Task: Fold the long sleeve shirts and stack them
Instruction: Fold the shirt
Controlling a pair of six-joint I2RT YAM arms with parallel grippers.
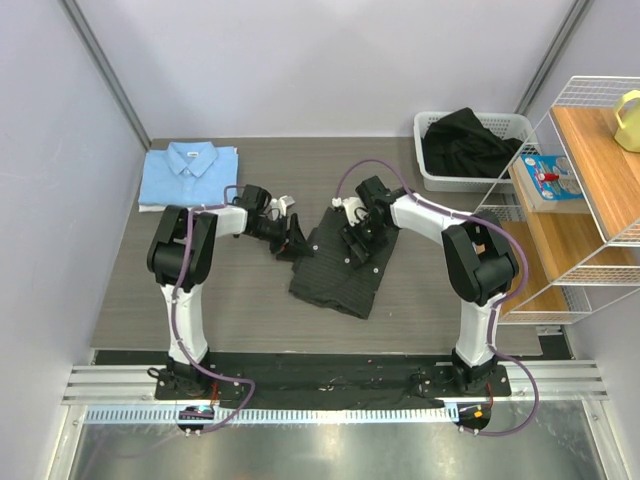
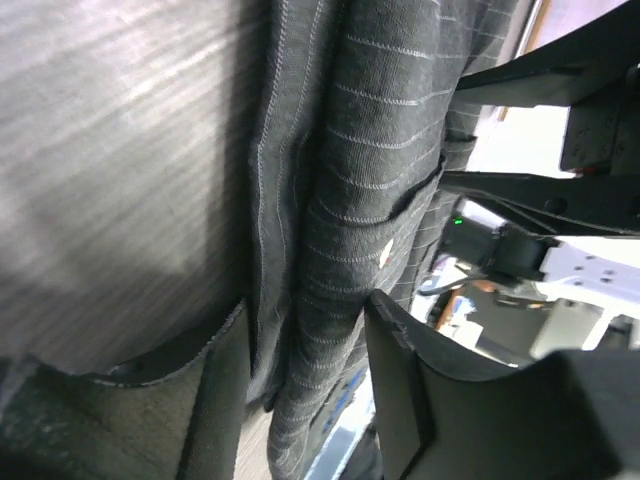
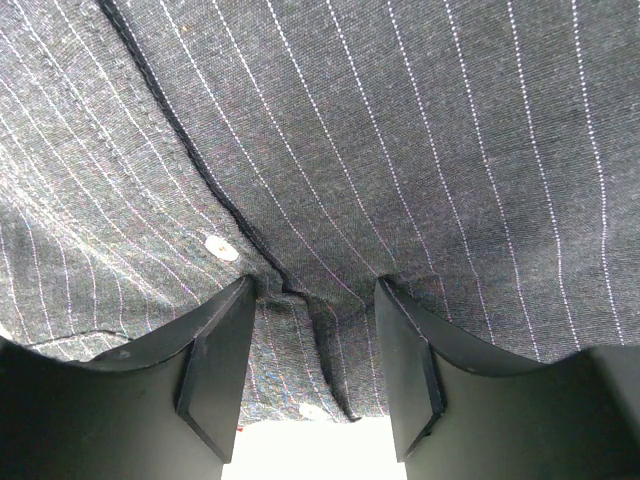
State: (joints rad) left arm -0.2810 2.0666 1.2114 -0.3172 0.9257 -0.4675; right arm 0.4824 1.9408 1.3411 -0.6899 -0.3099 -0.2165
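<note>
Top external view: a black-charcoal pinstriped button-up shirt (image 1: 335, 282) lies rumpled on the grey wood-grain bench (image 1: 240, 300), and the left arm reaches to its left edge, the right arm over its middle. The left gripper (image 1: 291, 239) sits at the middle of this shirt's left edge, where a dark flap of cloth stands up off the bench around it. The right gripper (image 1: 356, 244) is over the middle of the shirt, near the left one.

Left wrist view shows a thick fold of the pinstriped cloth, a pale button on it, filling the gap between the two black fingers (image 2: 225, 380). The left gripper is part open around the shirt.

Right wrist view shows the striped fabric spread above the fingers (image 3: 215, 350), with a ridge of cloth running down between them and a white button just to the left. This gripper too is part open on the shirt.

A plain light blue collared shirt (image 1: 188, 176) lies folded well to the far left of the pinstriped shirt. A white plastic laundry basket (image 1: 452, 184) holding dark clothing (image 1: 465, 140) stands to its far right.
</note>
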